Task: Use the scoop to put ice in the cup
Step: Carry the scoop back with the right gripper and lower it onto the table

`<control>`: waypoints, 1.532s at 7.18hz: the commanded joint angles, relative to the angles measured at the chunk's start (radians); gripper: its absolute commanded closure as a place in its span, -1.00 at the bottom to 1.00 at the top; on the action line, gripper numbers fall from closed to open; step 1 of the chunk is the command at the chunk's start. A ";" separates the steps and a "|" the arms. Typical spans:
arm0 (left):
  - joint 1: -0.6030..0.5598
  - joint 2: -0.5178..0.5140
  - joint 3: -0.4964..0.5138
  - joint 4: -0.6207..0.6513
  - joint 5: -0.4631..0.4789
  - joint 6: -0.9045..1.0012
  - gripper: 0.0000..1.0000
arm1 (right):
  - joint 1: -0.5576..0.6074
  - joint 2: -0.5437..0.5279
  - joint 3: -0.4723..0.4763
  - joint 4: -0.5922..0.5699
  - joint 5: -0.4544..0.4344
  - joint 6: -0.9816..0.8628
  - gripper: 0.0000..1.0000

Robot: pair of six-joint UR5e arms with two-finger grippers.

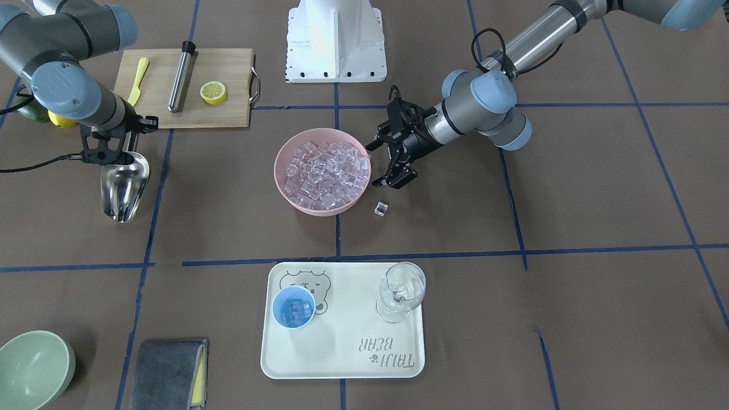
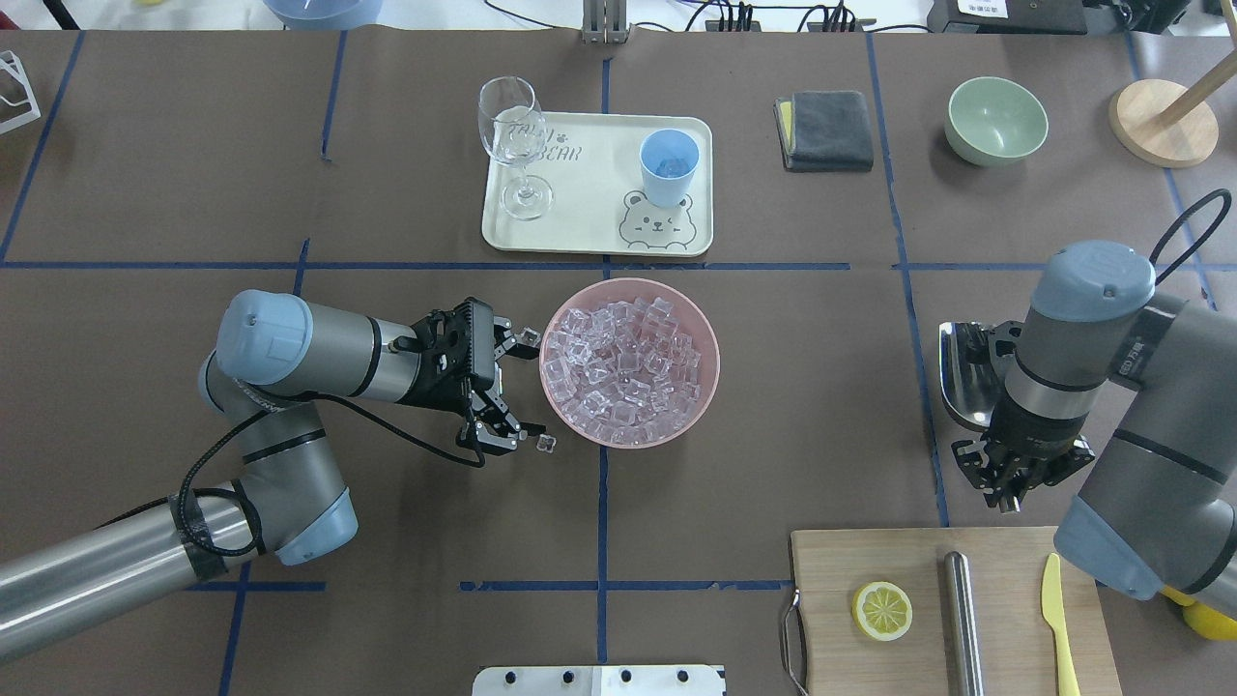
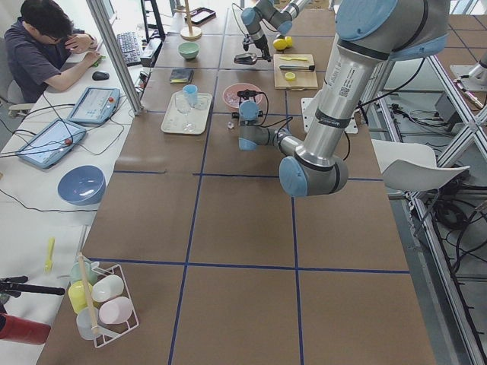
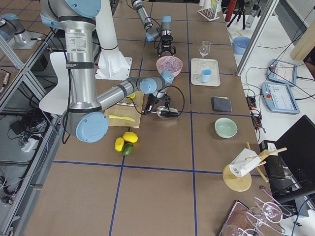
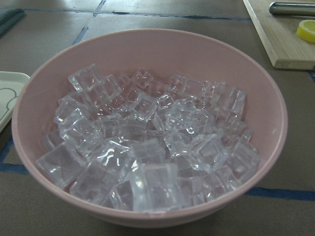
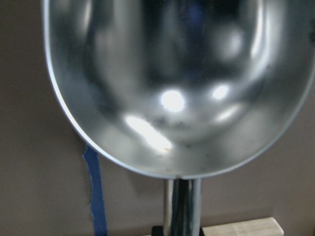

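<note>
Steel scoop point(image 1: 124, 185) is sitting empty, right pincer point(image 1: 111, 149) clamping its handle; left pincer point(image 1: 378, 165) is hanging wide open beside the bowl point(image 1: 319, 209) of ice point(image 1: 327, 168).

Robotics lab: brown paper-covered table point(image 2: 193, 174) gridded with blue tape lines point(image 2: 145, 264), white metal robot pedestal point(image 1: 336, 40); upper left, dark-shirted seated operator point(image 3: 34, 49), blue-cased tablet point(image 3: 95, 104), silver aluminium post point(image 3: 116, 53).

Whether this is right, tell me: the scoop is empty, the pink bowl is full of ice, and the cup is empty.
One part is wrong. The cup is not empty: the front-facing view shows a few cubes of ice in it. The scoop is empty and the pink bowl is full of ice, as stated.
</note>
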 commanded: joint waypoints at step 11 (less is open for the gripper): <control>-0.003 0.009 -0.005 0.000 0.000 0.000 -1.00 | 0.289 0.028 0.126 -0.001 -0.174 -0.235 -1.00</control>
